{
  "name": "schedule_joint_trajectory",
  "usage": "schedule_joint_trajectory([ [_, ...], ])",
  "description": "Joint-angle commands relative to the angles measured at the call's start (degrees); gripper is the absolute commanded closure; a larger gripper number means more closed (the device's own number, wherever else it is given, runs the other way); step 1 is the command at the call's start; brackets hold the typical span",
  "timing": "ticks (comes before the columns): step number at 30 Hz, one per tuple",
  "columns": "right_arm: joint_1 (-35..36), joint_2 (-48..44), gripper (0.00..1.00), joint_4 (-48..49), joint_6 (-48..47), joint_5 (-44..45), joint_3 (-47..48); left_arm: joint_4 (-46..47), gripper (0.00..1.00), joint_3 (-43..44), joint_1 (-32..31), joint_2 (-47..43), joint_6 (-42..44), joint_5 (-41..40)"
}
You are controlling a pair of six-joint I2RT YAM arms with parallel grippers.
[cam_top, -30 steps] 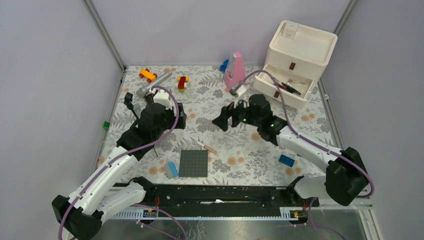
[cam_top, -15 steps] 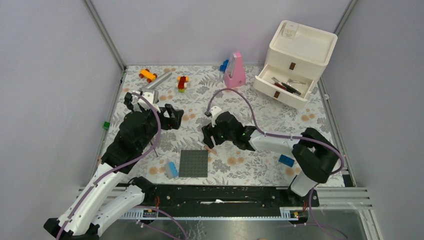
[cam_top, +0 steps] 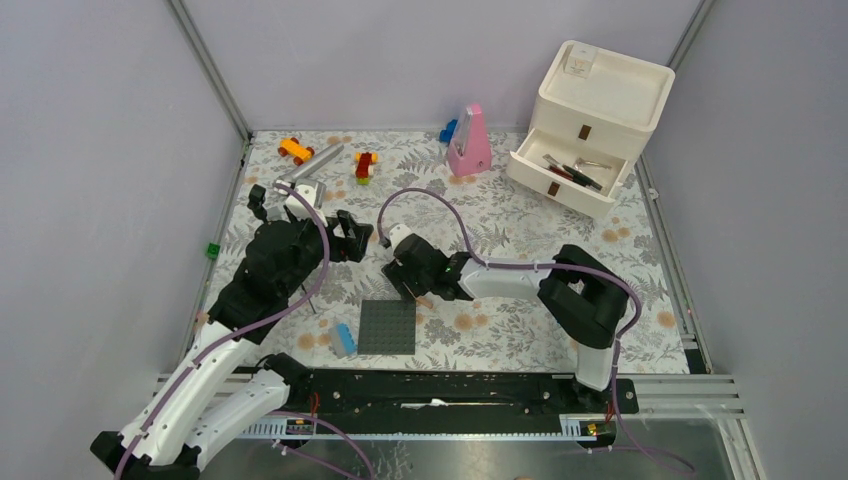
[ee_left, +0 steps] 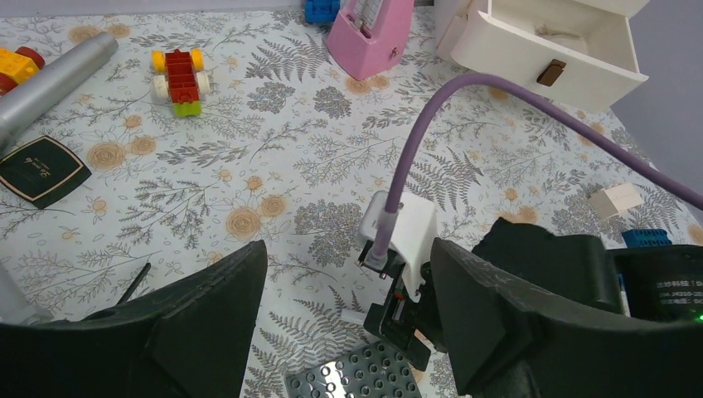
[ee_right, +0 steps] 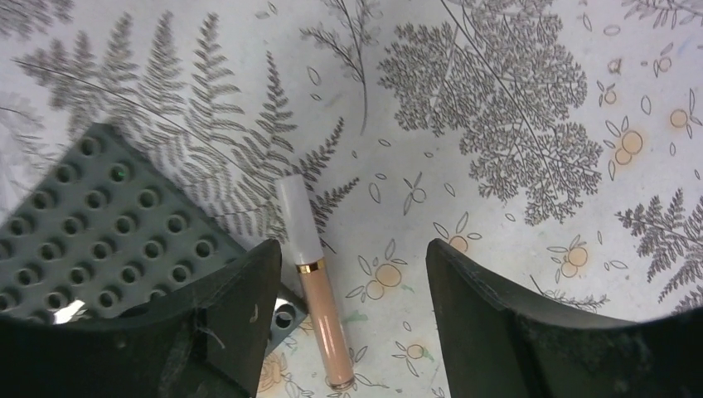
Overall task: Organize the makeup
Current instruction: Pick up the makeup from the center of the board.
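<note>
Fingers (ee_right: pixel 497 323) of the right gripper (ee_right: pixel 350 253) stand wide over a loose peach tube (ee_right: pixel 313 282) on the table (ee_right: pixel 514 124), the left gripper (ee_left: pixel 348 257) gapes empty, and only a few pieces (cam_top: pixel 575 172) lie in the drawer (cam_top: pixel 556 186), so sorting looks unfinished.

On the flowered table (cam_top: pixel 620 250): two robot arms (cam_top: pixel 200 365) (cam_top: pixel 500 283), one white drawer chest (cam_top: pixel 600 120), one pink wedge (cam_top: pixel 470 142), one grey studded plate (cam_top: pixel 387 327), two toy brick cars (cam_top: pixel 295 150) (cam_top: pixel 364 166), one silver tube (cam_top: pixel 315 163), one black compact (ee_left: pixel 41 170), one peach lip-gloss tube (ee_right: pixel 315 282).
</note>
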Motion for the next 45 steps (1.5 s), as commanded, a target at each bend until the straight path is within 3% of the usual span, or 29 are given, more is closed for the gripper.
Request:
schedule_joint_trajectory([
  [1, 0.7, 2.05, 0.3, -4.76, -1.74, 6.29, 3.23, 3.16, 0.22, 0.0, 0.44, -0.46, 0.81, 0.98],
  [12, 0.75, 3.28, 0.29, -3.32, -0.18, 2.7, 3.25, 3.2, 0.22, 0.0, 0.69, -0.31, 0.72, 1.42],
  [19, 0.71, 5.57, 0.55, -6.62, 0.5, 0.96, 4.54, 1.28, 0.21, 2.21, 0.71, 4.93, 0.04, 1.27],
  [25, 0.7, 5.85, 0.63, -7.31, 2.4, 0.66, 3.14, -7.66, 0.25, 11.99, -0.25, 19.47, -1.32, 1.3],
  [29, 0.73, 7.08, 0.79, -9.19, 2.88, -0.52, 3.57, -7.65, 0.24, 13.62, -0.61, 20.84, -0.51, 0.4],
  [36, 0.18, 4.9, 1.0, -11.26, 2.2, 1.38, 2.37, -7.48, 0.24, 12.24, -0.61, 20.01, 0.63, 0.7],
  [45, -10.39, -5.12, 1.0, -15.64, -2.79, 6.8, 0.36, -5.25, 0.22, 8.75, -0.58, 15.06, 0.33, 0.64],
])
